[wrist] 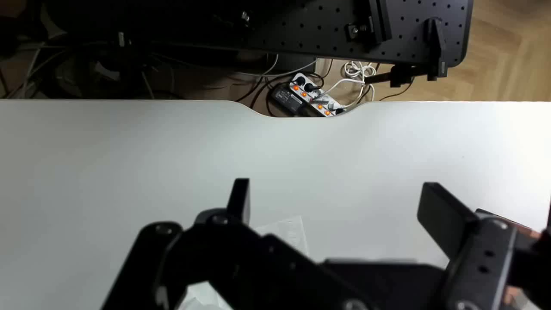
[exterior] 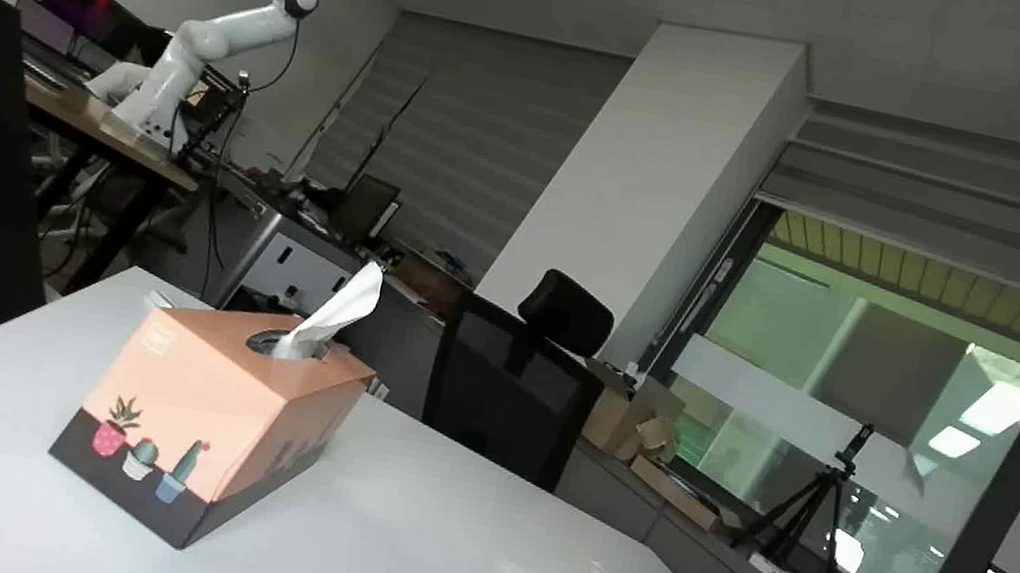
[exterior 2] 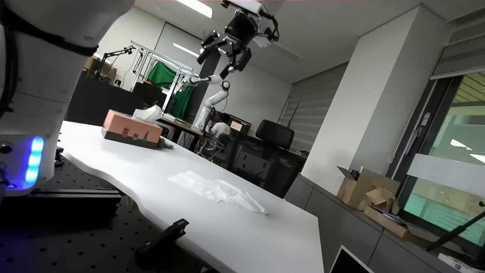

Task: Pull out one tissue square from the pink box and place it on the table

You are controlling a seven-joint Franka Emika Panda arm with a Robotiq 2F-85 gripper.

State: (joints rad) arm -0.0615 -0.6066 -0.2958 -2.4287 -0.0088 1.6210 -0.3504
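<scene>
Stretching wide and flat, the pale table (exterior 2: 273,242) is filling most of the wrist view. Next in size, the white arm (exterior 2: 49,94) is standing at nine o'clock in an exterior view. A black chair (exterior: 504,397) is standing beyond the table, between one and two o'clock from its middle in both exterior views. The pink box (exterior: 193,381) is sitting upright on the table, toward ten o'clock of it in both exterior views, showing small printed plants (exterior: 109,439). Well apart from it, the black gripper (wrist: 340,206) is hanging above the table with its fingers (wrist: 445,215) widely released; in the wrist view their tips are lying near seven and four o'clock, and the table is showing between them. A crumpled whitish sheet (exterior 2: 223,191) is lying on the table, at four o'clock from the box in both exterior views; whether it is paper or plastic, I cannot tell. The smallest thing, the white tissue square (exterior: 334,311), is standing partly out of the top of the box, leaning toward one o'clock in an exterior view.
</scene>
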